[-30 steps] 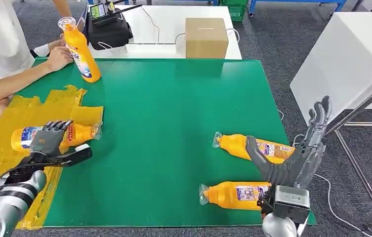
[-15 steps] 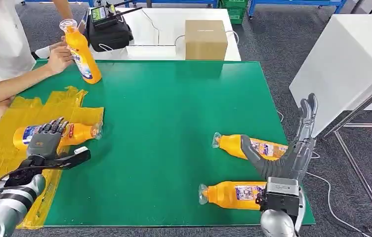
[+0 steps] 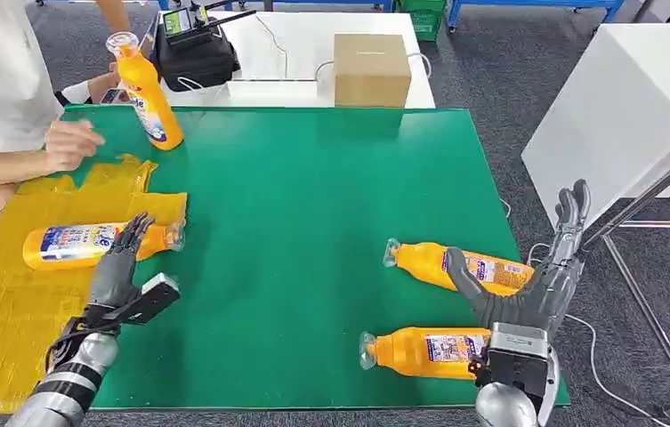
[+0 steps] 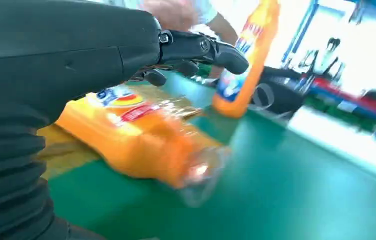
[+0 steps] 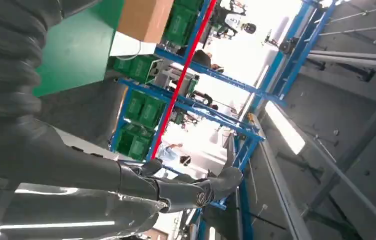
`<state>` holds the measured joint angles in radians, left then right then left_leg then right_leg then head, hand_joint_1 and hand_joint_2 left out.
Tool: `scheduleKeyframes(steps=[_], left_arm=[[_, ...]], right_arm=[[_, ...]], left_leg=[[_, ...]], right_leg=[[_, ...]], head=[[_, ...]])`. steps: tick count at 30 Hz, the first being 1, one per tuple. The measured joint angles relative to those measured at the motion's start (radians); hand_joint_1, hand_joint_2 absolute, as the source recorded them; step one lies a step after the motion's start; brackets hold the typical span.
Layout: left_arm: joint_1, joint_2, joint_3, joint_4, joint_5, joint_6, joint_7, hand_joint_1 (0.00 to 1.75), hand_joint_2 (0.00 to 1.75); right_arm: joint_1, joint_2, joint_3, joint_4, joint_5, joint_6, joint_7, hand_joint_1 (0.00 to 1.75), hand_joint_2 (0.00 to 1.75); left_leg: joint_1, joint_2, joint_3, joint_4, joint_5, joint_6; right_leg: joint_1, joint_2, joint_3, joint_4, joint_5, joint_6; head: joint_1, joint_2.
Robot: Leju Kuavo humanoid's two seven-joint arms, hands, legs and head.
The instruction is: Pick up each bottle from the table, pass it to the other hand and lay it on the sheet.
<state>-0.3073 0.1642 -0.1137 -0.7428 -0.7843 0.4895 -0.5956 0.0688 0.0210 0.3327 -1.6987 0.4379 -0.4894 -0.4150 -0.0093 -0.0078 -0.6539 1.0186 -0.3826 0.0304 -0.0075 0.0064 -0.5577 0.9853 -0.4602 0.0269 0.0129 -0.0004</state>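
An orange bottle point(image 3: 82, 243) lies on its side on the yellow sheet point(image 3: 11, 302), cap toward the green table. My left hand point(image 3: 117, 271) is open just in front of it, fingers spread and touching nothing. In the left wrist view the same bottle point(image 4: 136, 140) lies past my fingers point(image 4: 200, 50). Two more orange bottles lie at the right: one further out point(image 3: 438, 263), one by the front edge point(image 3: 420, 349). My right hand point(image 3: 531, 289) stands open beside them with its fingers up, partly covering the further bottle's base. A third bottle point(image 3: 149, 93) stands upright at the far left.
A person sits at the far left corner, one hand point(image 3: 71, 142) over the sheet's far end. Behind the green table point(image 3: 313, 196) are a cardboard box point(image 3: 371, 68) and a black bag point(image 3: 193, 53). A white cabinet point(image 3: 620, 107) stands to the right.
My left hand has moved right along the bottle on the sheet, toward its cap. The person's hand has come off the upright bottle. My right hand has barely moved.
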Motion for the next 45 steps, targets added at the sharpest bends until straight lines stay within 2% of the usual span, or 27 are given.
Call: scheduleKeyframes(steps=[3, 7, 11, 15, 19, 24, 29, 36, 45], left_arm=[[0.055, -0.036, 0.013, -0.116, 0.097, -0.003, -0.059, 0.00, 1.75], [0.127, -0.086, 0.032, -0.277, 0.209, -0.006, -0.090, 0.00, 1.75], [0.188, -0.123, 0.053, -0.420, 0.361, -0.081, -0.107, 0.00, 1.75], [0.233, -0.154, 0.043, -0.581, 0.513, -0.191, -0.110, 0.00, 1.75], [0.260, -0.171, 0.010, -0.700, 0.568, -0.253, -0.110, 0.00, 1.75], [0.277, -0.183, -0.030, -0.810, 0.655, -0.335, -0.110, 0.00, 1.75], [0.286, -0.205, -0.040, -0.891, 0.714, -0.427, -0.110, 0.00, 1.75], [0.287, -0.226, -0.040, -0.926, 0.717, -0.460, -0.110, 0.00, 1.75], [0.288, -0.248, -0.038, -0.926, 0.711, -0.466, -0.110, 0.00, 1.75]], right_arm=[[0.002, -0.002, -0.002, -0.006, 0.057, -0.014, 0.027, 0.00, 1.75], [-0.002, -0.029, -0.003, -0.006, 0.350, -0.015, 0.195, 0.00, 1.75], [-0.043, -0.099, 0.001, 0.003, 0.522, 0.133, 0.349, 0.00, 1.75], [-0.142, -0.219, 0.007, 0.073, 0.509, 0.349, 0.403, 0.00, 1.75], [-0.222, -0.287, 0.011, 0.141, 0.454, 0.432, 0.394, 0.00, 1.75], [-0.263, -0.338, 0.018, 0.206, 0.389, 0.504, 0.388, 0.00, 1.75], [-0.276, -0.362, 0.029, 0.278, 0.367, 0.542, 0.388, 0.00, 1.75], [-0.271, -0.364, 0.045, 0.336, 0.365, 0.548, 0.403, 0.00, 1.75], [-0.188, -0.345, 0.078, 0.382, 0.396, 0.528, 0.458, 0.00, 1.75]], left_leg=[[0.000, 0.000, -0.001, 0.000, 0.000, 0.000], [0.000, 0.000, -0.002, 0.000, 0.000, 0.000], [0.000, 0.000, -0.002, 0.000, 0.000, 0.000], [0.000, -0.001, -0.002, 0.000, 0.001, 0.002], [-0.001, -0.002, -0.003, 0.000, 0.002, 0.004], [-0.002, -0.002, -0.003, 0.000, 0.002, 0.004], [-0.002, -0.002, -0.004, 0.000, 0.002, 0.004], [-0.001, -0.002, -0.004, 0.000, 0.002, 0.004], [-0.002, -0.002, -0.005, 0.000, 0.002, 0.004]], right_leg=[[0.000, 0.000, 0.001, 0.000, 0.000, 0.000], [0.000, 0.000, 0.003, 0.000, 0.000, 0.000], [0.000, 0.000, 0.003, 0.000, 0.000, 0.000], [0.000, 0.000, 0.002, 0.000, 0.001, 0.002], [0.000, -0.001, 0.003, 0.000, 0.003, 0.004], [-0.001, -0.001, 0.003, 0.000, 0.003, 0.004], [0.000, -0.001, 0.003, 0.000, 0.003, 0.004], [0.000, -0.001, 0.002, 0.000, 0.002, 0.004], [0.000, -0.002, 0.002, 0.000, 0.002, 0.004]], head=[[0.000, 0.000], [0.000, 0.000], [0.000, 0.000], [0.000, 0.000], [0.000, 0.000], [-0.001, 0.000], [0.000, 0.000], [0.000, 0.000], [0.000, 0.000]])
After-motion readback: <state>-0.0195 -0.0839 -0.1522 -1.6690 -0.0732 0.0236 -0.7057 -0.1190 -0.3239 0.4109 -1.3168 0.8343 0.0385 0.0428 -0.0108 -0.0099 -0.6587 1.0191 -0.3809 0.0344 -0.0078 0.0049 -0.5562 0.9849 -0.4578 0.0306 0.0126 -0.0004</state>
